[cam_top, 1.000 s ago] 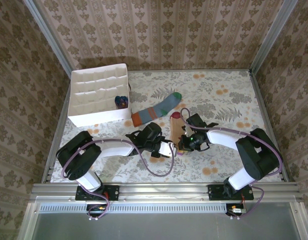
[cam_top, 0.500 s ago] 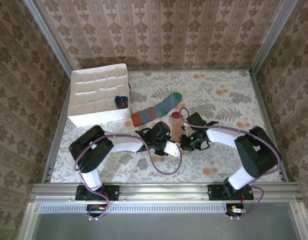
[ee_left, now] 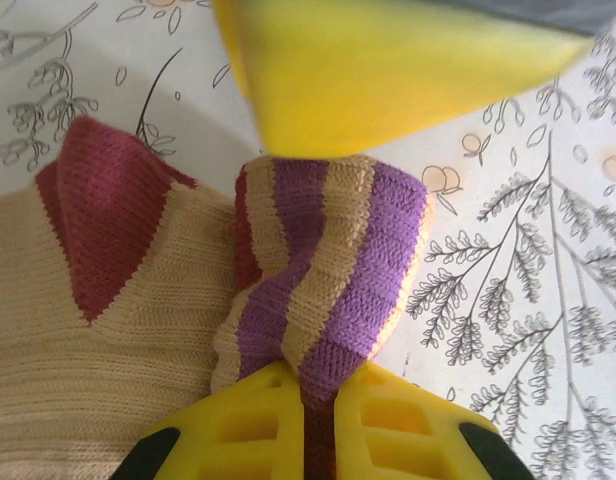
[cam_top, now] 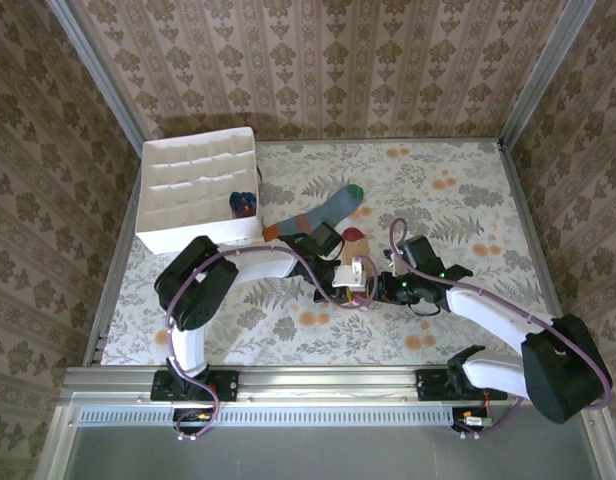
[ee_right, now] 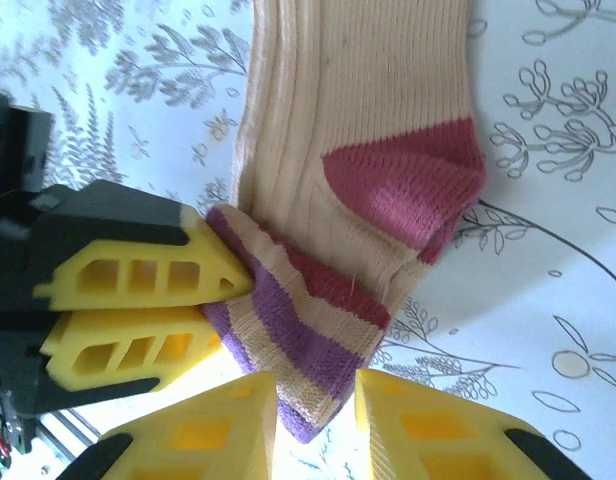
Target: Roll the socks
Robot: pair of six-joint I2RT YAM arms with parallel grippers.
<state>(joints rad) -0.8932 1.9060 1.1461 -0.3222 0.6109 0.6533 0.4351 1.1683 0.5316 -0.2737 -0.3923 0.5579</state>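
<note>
The big worry on your counter point(cam_top: 468, 300) was both arms crowded into the middle of it, well away from the white box point(cam_top: 188, 190) at the far left. The grey-blue sock point(cam_top: 323, 212) lay flat just beyond them, so no trouble there. The peach sock point(ee_right: 358, 80) lay stretched on the counter between the arms, its striped end point(ee_left: 328, 260) folded up beside the maroon heel point(ee_right: 408, 185). Your left jaws were clenched on that fold. Your right jaws were parted, straddling the tip of the same striped end and looking loose rather than pinching.

That's where I reckon it could've gone wrong. There was only one real grip on a short first fold, so if the left jaws tugged or slipped, the fold would probably have flopped flat and you'd have lost the roll. Both sets of jaws also sat almost touching, so a careless move could've bumped them together or snagged the knit.
</note>
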